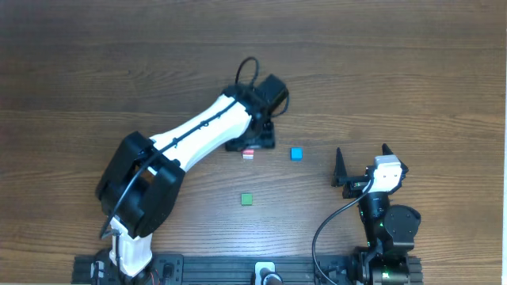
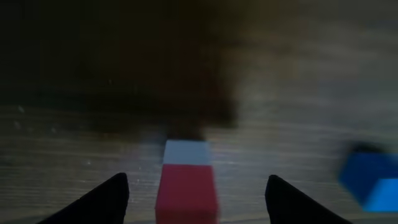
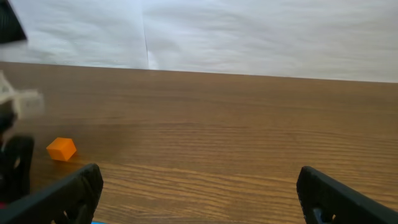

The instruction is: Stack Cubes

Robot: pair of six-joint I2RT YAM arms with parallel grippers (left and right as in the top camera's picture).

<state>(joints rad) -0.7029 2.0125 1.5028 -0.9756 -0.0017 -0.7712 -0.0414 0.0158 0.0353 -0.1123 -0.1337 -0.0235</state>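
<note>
Reaching up the middle of the table (image 1: 79, 63), the left arm (image 1: 198, 131) is seen with the left gripper (image 1: 252, 145) lowered close to the wood. Its fingers (image 2: 109, 199) are spread wide and nothing is gripped. The red cube (image 2: 186, 193) is found in the gap between them, roughly centred, with clear wood showing on either side, so neither finger is touching it. A white piece (image 2: 186, 153) is seen beneath the red cube; whether it is a separate cube or a pale face cannot be told. From above, the red cube (image 1: 248, 151) is seen just at the edge of the gripper's dark body.

The blue cube (image 1: 296, 153) is placed near the red one, on the side of the right arm, apart from it and outside the left gripper's fingers; it is also seen in the left wrist view (image 2: 373, 183). The green cube (image 1: 246, 199) is set nearer the arms' bases, well apart from both.

The right gripper (image 1: 361, 148) is held near its own base, to the right of the blue cube, with its fingers (image 3: 68, 193) opened wide and nothing held. An orange cube (image 3: 61, 149) is seen on the wood well beyond them, with a white wall (image 3: 261, 31) behind the table.
</note>
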